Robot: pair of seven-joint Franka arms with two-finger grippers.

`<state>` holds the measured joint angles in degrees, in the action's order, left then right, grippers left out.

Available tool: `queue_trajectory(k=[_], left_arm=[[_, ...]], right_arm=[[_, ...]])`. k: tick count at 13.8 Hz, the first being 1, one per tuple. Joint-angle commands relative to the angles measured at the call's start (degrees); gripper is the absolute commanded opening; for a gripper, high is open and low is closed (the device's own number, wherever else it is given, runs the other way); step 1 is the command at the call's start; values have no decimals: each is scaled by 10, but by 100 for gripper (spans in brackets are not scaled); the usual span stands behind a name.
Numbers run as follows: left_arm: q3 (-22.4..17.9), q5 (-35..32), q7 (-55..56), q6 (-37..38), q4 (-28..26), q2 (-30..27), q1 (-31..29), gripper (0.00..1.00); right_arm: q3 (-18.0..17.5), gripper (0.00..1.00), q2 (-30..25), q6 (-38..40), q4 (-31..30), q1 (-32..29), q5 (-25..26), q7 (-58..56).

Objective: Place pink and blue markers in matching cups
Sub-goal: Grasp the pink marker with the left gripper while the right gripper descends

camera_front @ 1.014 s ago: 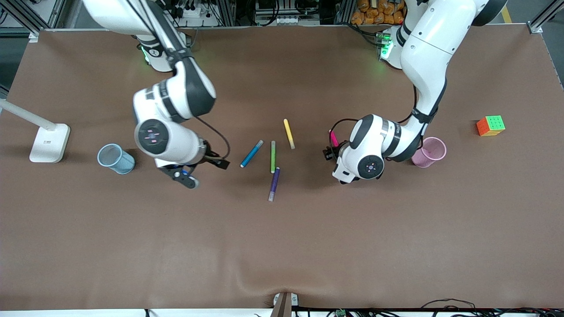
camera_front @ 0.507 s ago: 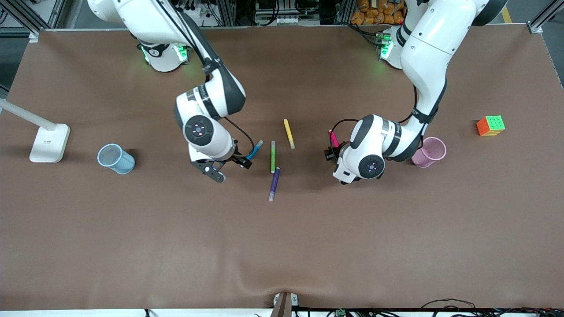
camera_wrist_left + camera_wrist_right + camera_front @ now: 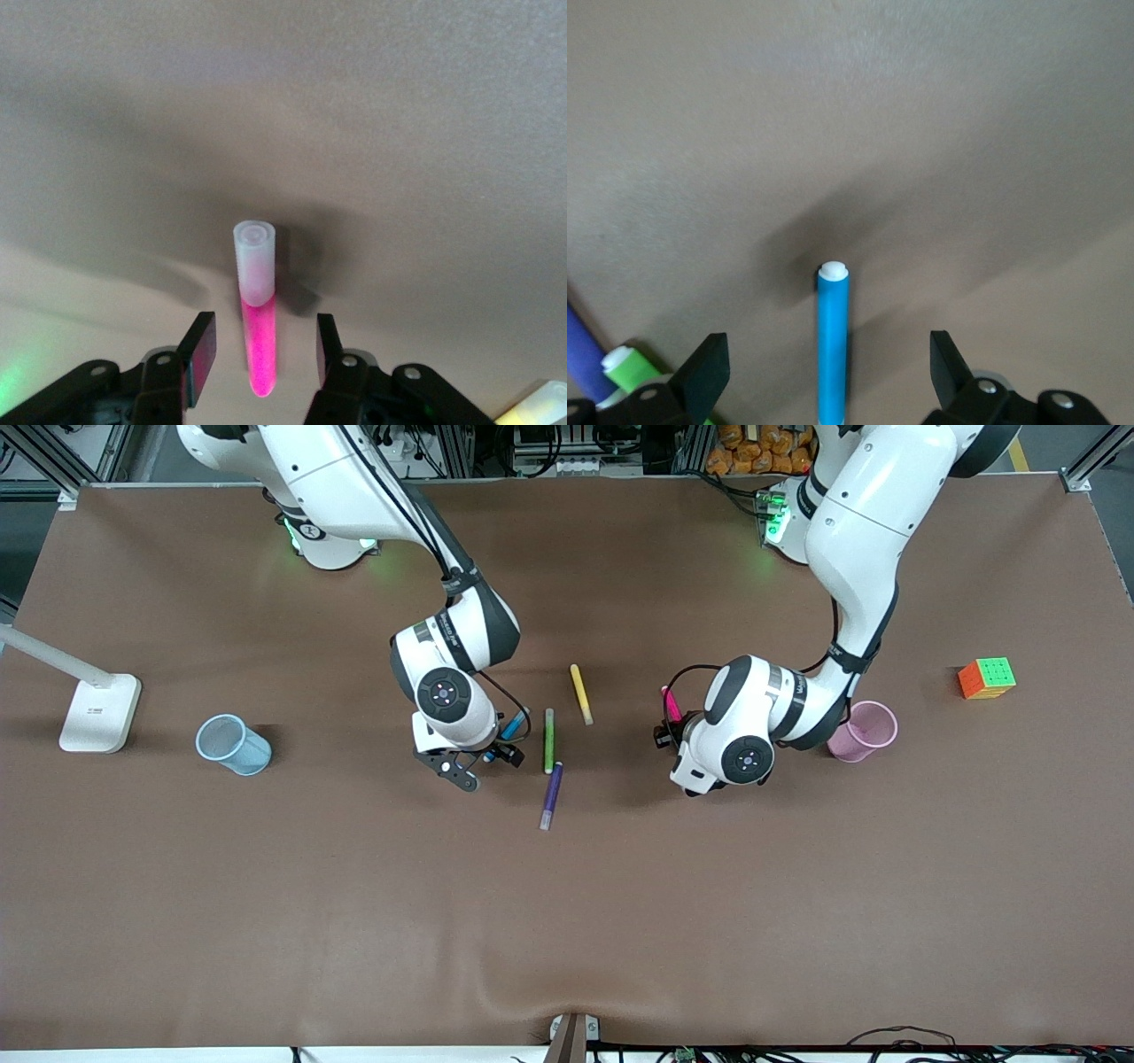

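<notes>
The pale blue translucent plastic cup (image 3: 232, 745) is seen standing toward the right arm's end of the table, well apart from the pens. The right gripper (image 3: 828, 376) is spread wide over the slim bright blue marker (image 3: 832, 341), whose long axis is seen in the right wrist view running straight out between the fingers; the marker lies on the table beside the green pen (image 3: 548, 740), with the purple pen (image 3: 551, 794) nearer the camera and the yellow pen (image 3: 580, 693) farther. The left gripper (image 3: 261, 350) is held partly open astride the magenta-pink marker with a pale cap (image 3: 256, 305), not yet pinching it. The pale pink cup (image 3: 864, 731) is partly hidden by the left arm.
</notes>
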<state>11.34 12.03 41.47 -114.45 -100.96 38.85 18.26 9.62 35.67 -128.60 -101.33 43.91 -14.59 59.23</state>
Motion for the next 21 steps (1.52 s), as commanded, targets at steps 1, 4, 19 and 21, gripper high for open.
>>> queue_trajectory(k=[1,4,19,21], left_arm=[[-1,-10,-7,-8,-9,-5,-1,53],[-1,-10,-7,-8,-9,-5,-1,49],[-2,-9,-6,-8,-9,-3,-1,4],[-2,-9,-3,-8,-9,-5,-2,0]], right_arm=[[7,97,13,-15,0,19,-1,10],[8,82,14,-17,0,17,-1,10],[12,0,7,-36,-34,10,-1,-3],[18,0,-17,9,-25,-7,0,-20]])
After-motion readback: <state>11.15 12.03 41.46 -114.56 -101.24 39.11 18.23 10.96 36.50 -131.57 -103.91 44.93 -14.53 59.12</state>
